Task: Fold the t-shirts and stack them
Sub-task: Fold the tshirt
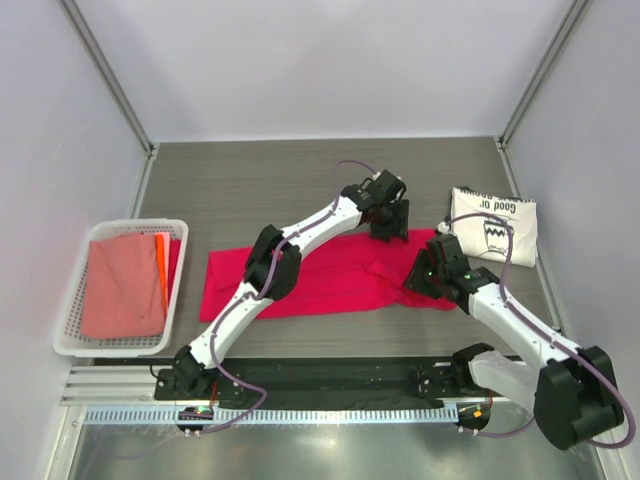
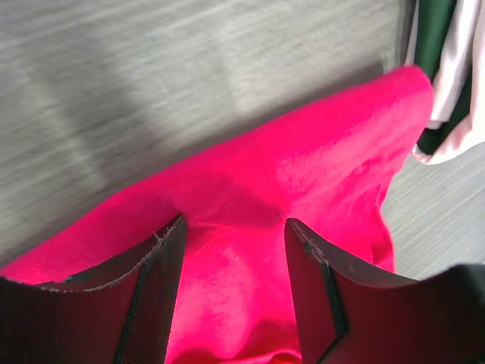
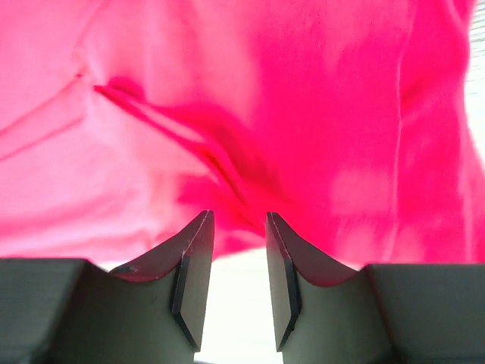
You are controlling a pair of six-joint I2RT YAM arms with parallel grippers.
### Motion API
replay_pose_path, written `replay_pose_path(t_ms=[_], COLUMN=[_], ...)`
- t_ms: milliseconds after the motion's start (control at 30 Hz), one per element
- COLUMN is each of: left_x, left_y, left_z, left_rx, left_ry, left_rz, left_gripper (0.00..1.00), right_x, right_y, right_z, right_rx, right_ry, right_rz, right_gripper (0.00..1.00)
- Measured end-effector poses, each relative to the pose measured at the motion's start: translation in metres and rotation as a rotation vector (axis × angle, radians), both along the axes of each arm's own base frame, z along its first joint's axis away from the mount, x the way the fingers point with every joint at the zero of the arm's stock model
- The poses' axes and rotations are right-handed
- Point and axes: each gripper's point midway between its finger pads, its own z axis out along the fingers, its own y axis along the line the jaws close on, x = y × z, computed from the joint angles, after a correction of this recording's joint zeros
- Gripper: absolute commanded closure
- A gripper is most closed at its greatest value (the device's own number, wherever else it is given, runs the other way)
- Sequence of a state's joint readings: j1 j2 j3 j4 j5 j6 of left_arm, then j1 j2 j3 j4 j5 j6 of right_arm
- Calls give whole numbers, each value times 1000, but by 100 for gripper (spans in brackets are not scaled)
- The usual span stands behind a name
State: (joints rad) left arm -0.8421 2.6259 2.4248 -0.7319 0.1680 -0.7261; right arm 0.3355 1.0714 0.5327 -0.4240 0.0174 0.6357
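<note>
Seemingly mid-fold: left pincer (image 2: pixel 235 221) spread astride the crimson-pink cloth t-shirt (image 2: pixel 318 152); right pincer (image 3: pixel 239 214), hold unclear. Next: pinch, fold over.

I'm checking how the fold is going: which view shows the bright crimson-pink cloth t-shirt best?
Top external: nearly all of the crimson-pink t-shirt shows there, spread out flat. The left wrist view shows only one end of it; the right wrist view shows only a blurred close-up patch.

white links (image 1: pixel 318 228), black joints (image 1: pixel 274 262), thin purple cables (image 1: pixel 352 165)
</note>
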Motion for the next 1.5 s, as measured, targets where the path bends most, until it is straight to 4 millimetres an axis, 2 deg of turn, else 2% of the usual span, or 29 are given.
replay_pose_path(t_ms=[133, 300, 367, 400, 533, 633, 700, 833, 933, 1033, 1167, 1333, 1500], left_x=[7, 10, 11, 11, 11, 12, 13, 18, 26, 36, 49, 75, 119], left_y=[4, 4, 4, 4, 4, 4, 4, 7, 12, 18, 26, 42, 85], left_z=[0, -1, -1, -1, 0, 0, 0, 1, 1, 1, 2, 3, 2], left_rx=[1, 3, -4, -6, -11, -14, -18, -26, -22, -26, -29, -32, -22], left_ry=[-7, -16, -18, -19, -24, -23, -18, -8, -14, -12, -14, -33, -60], left_rz=[16, 28, 31, 32, 32, 38, 50, 81, 109, 148, 191, 255, 362], left_gripper=[42, 42, 42, 42, 41, 41, 41, 41, 41, 41, 41, 41, 38], right_x=[-2, -9, -5, -1, 37, 63, 75, 87, 86, 81, 71, 46, 36], right_y=[-2, -8, -11, -12, -3, 6, 11, 20, 29, 41, 52, 48, 38], right_z=[15, -2, -2, 1, 22, 30, 28, 3, -16, -19, -13, 6, 22], right_rx=[9, -39, -63, -74, -83, -74, -70, -84, -96, -90, -69, -50, -56], right_ry=[-47, 35, 39, 37, -29, -76, -85, -43, 4, 13, -2, -33, -72], right_rz=[-11, -18, -24, -27, -19, -10, -5, 13, 39, 77, 121, 149, 139], right_gripper=[63, 62, 62, 62, 60, 60, 60, 60, 59, 59, 59, 59, 57])
